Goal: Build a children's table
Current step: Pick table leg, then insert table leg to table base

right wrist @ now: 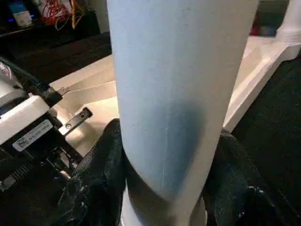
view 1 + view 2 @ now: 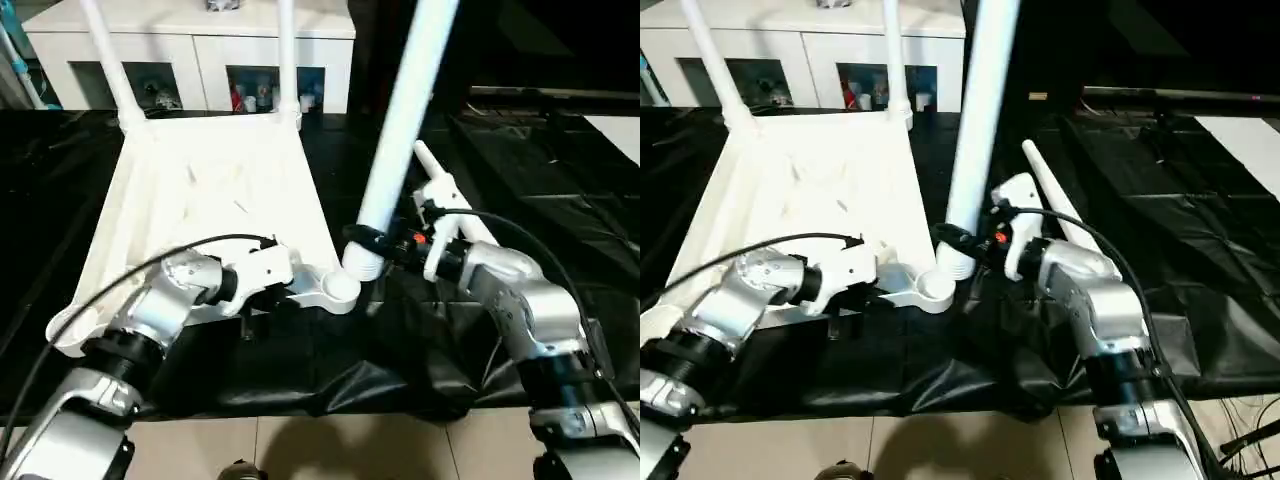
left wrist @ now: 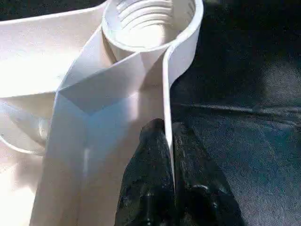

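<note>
Step in hand, as I read it: fitting the third leg. The top (image 2: 215,200) lies upside down on the black-draped counter (image 2: 560,190), ribbed underside up, with two legs (image 2: 287,60) already standing in the far corner sockets.

Left gripper (image 2: 283,283): jaws closed tight on the thin rim wall of the top, one finger (image 3: 146,179) on each side of the wall, pinning the top. The near corner socket (image 3: 150,23) sits just beyond those jaws, empty, threads visible inside.

Right gripper (image 2: 372,240): jaws partly spread and clamped around the thick lower end of a leg (image 2: 405,130), black pads (image 1: 101,160) on both sides of the tube. The leg leans, its top tipping away to the right. Its foot end hangs just beside the open socket, touching or nearly touching the rim; cannot tell which.

A fourth leg (image 2: 1055,200) lies loose on the cloth, just behind the right jaws.

Next move calls for, in my judgement: bring the leg upright, centre its end over the socket in front of the left jaws, press down and twist to catch the threads, while the left jaws hold the top from sliding.

Materials: all table parts are smooth, glossy white plastic. Legs are long round tapered tubes. Socket is a round collar with ridged inner wall. Rim wall is thin and flat. Counter cover is a wrinkled black sheet with a slight sheen.
</note>
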{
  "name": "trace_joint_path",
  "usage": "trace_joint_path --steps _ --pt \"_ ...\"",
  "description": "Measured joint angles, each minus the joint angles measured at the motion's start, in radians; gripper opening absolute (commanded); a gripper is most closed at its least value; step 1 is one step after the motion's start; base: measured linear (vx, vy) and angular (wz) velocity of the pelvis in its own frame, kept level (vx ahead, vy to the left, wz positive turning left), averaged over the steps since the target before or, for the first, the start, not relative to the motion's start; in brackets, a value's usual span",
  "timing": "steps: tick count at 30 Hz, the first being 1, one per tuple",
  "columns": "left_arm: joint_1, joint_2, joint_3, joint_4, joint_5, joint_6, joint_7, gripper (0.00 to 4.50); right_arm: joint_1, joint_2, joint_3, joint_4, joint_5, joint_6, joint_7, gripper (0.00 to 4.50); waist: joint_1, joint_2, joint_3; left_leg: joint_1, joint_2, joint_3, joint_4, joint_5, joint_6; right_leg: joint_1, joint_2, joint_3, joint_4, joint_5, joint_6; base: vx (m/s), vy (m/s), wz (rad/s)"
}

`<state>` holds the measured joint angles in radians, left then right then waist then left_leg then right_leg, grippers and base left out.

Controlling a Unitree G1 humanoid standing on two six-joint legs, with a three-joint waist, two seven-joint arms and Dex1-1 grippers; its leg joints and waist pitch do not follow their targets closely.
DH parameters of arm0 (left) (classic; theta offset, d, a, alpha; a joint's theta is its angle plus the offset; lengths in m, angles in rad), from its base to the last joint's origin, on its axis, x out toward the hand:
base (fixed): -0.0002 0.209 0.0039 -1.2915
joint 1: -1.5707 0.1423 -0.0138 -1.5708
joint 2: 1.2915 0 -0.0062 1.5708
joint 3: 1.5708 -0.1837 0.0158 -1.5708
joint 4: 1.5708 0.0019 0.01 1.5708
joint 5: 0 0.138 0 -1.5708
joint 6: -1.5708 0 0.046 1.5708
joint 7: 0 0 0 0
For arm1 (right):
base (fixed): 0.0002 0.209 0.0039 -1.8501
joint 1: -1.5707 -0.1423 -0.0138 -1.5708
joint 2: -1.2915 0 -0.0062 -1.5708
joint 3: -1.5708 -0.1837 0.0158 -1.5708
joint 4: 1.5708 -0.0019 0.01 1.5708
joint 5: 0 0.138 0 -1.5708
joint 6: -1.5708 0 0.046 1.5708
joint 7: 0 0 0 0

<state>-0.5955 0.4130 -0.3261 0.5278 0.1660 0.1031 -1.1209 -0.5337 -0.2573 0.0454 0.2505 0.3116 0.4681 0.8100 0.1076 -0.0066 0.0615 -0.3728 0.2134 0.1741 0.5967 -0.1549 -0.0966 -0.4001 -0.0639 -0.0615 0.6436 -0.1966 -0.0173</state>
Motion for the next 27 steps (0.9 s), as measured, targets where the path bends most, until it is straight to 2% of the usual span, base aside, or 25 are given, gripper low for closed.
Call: trace_joint_path --steps 10,15,24,27 --pt "0.023 -0.012 0.015 -0.046 -0.001 0.031 0.014 0.00 -0.022 0.001 0.003 0.050 -0.002 -0.009 0.024 1.86 -0.003 -0.004 0.001 -0.001 -0.008 0.001 -0.004 0.000 0.004 -0.002 -0.010 0.000 0.001 -0.004 0.006 0.000 0.000 0.00" --pt "0.035 -0.049 0.048 -0.052 -0.018 0.034 0.068 0.00 -0.048 0.031 0.004 0.138 -0.004 -0.055 0.028 1.86 -0.009 -0.016 0.004 -0.003 -0.009 0.002 -0.004 -0.001 0.005 -0.002 -0.011 -0.001 -0.001 -0.004 0.006 0.000 0.000 0.00" --pt "0.042 -0.068 0.054 -0.067 -0.033 0.040 0.100 0.00 -0.078 0.044 0.017 0.210 -0.016 -0.094 0.036 1.86 -0.012 -0.019 0.005 -0.011 -0.008 0.002 -0.004 -0.002 0.008 -0.005 -0.012 -0.003 -0.004 -0.003 0.006 0.000 0.000 0.00" --pt "0.043 -0.054 0.049 -0.075 -0.032 0.040 0.094 0.00 -0.098 0.046 0.028 0.243 -0.040 -0.132 0.043 1.86 -0.017 -0.025 0.005 -0.011 -0.008 0.002 -0.004 -0.002 0.008 -0.005 -0.012 -0.004 -0.004 -0.004 0.006 0.000 0.000 0.00"
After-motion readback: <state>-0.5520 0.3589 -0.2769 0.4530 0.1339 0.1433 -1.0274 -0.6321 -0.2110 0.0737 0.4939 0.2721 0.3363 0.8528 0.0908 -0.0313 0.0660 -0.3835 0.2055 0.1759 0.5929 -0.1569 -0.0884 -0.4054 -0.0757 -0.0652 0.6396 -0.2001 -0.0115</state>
